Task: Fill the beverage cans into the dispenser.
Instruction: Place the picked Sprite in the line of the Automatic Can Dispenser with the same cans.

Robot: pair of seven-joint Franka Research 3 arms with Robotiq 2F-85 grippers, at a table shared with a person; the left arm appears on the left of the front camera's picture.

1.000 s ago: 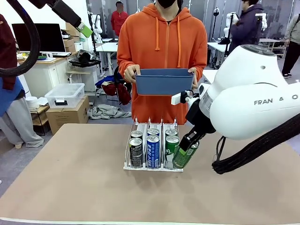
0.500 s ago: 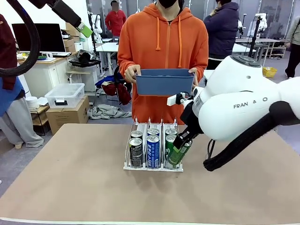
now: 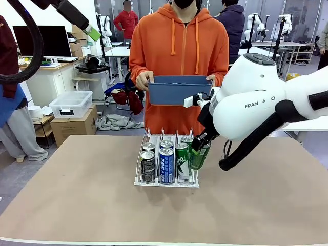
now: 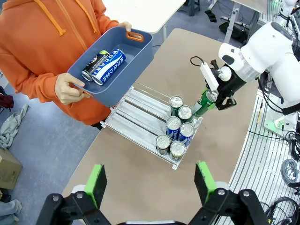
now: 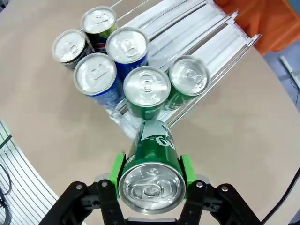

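Your right claw [image 5: 150,171] clamps a tilted green can [image 5: 153,140], just beside the dispenser's [image 3: 166,183] right lane; your left claw [image 4: 150,182] hangs wide open above.

Person in an orange hooded sweatshirt [image 3: 177,46] stands at the far edge of the flat tan surface [image 3: 77,205].
The person holds a blue rectangular plastic bin [image 3: 179,89] at chest height. Far left, a clear lidded plastic storage box [image 3: 70,104] sits on a brown cardboard box [image 3: 74,126], below a dark flat monitor [image 3: 43,41].
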